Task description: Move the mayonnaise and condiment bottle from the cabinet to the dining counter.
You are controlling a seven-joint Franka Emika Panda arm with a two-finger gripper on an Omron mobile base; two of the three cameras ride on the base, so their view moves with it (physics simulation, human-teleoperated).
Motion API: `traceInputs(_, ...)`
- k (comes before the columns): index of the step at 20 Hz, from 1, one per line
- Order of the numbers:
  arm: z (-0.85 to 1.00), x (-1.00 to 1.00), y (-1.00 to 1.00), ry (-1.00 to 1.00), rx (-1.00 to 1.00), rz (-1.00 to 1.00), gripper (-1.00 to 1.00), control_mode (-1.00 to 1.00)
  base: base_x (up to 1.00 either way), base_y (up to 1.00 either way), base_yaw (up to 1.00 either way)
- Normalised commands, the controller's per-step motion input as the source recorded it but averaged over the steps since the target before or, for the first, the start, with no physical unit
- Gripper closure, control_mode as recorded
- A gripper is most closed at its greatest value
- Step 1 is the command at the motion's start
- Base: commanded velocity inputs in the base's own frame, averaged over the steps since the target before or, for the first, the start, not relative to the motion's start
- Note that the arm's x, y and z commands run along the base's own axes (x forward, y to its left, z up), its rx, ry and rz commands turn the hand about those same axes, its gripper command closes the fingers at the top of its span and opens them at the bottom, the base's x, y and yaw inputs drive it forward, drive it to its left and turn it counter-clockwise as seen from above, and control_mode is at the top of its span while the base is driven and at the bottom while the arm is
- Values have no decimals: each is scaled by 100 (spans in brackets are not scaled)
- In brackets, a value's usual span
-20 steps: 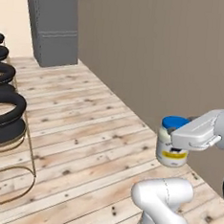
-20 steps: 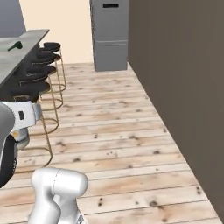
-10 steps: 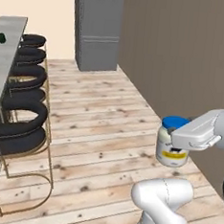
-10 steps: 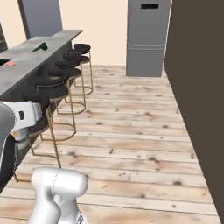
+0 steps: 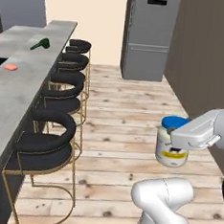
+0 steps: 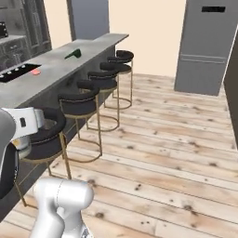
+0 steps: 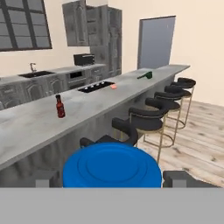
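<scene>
My gripper (image 5: 176,149) is shut on the mayonnaise (image 5: 170,149), a whitish jar with a blue lid and a yellow-blue label, held above the wooden floor. In the hand view its blue lid (image 7: 111,165) sits between my two fingertips (image 7: 176,178). The condiment bottle (image 7: 60,106), small, dark red and black-capped, stands upright on the dining counter (image 7: 100,101). The counter's long marble top (image 5: 20,84) runs along the left of both base views (image 6: 60,65). Dark grey wall cabinets (image 7: 78,22) hang on the far wall.
Several black bar stools with gold legs (image 5: 60,124) line the counter's near side (image 6: 88,93). A green object (image 5: 40,43) and a small orange one (image 5: 10,67) lie on the counter, beside a cooktop (image 7: 95,87). A tall grey fridge (image 5: 147,35) stands behind. Open wooden floor lies to the right.
The whole picture has swung as the base turned: the counter and stools have come into view on the left. The jar stays in the gripper, in the same place relative to the arm.
</scene>
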Motion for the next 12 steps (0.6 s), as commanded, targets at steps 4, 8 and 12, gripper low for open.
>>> traceInputs(4, 0, 0, 0, 0, 0, 0, 100, 100, 88, -33, 40)
traceInputs(8, 0, 0, 0, 0, 0, 0, 100, 100, 82, -44, 37)
traceInputs(12, 0, 0, 0, 0, 0, 0, 100, 100, 78, -35, 40)
